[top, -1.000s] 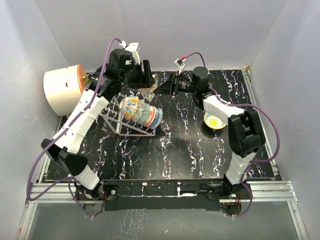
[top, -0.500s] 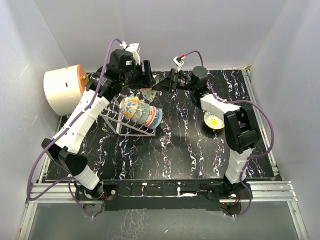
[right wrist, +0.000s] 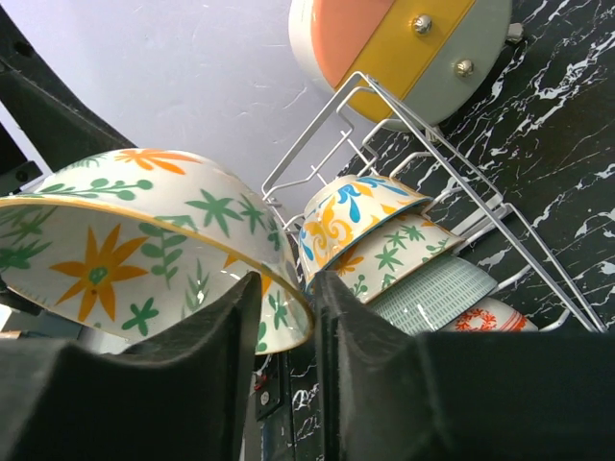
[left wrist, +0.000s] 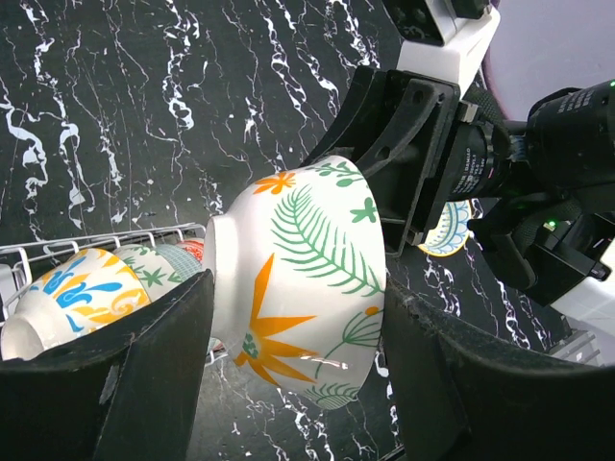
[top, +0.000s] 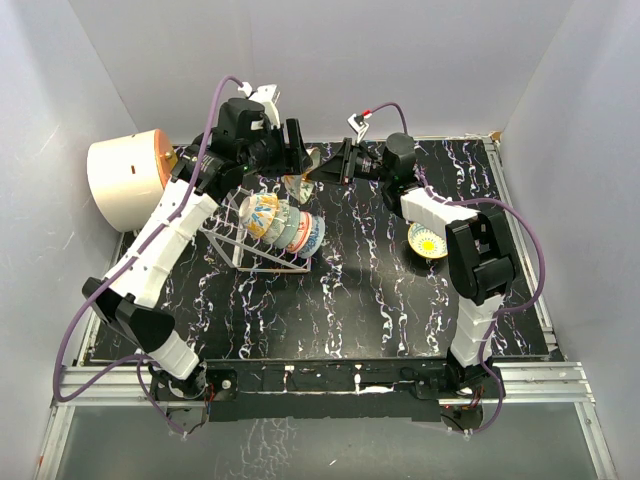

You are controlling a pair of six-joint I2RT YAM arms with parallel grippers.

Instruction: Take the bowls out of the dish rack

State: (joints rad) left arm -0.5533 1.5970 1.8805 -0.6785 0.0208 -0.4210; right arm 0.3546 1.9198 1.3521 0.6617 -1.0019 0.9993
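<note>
bowl (left wrist: 298,279) clamped between both jaws

The table (top: 350,300) has a black top veined with white, like marble, set in a metal frame. A wire rack (top: 232,243) stands on it left of centre, nearer the far edge than the near one, with a row of bowls (top: 283,225) on edge inside. One bowl (top: 428,241) sits upright near the right edge, patterned inside with a yellow rim. A large cream and orange cylinder (top: 125,178) lies on its side at the far left corner, overhanging the left edge.
</note>
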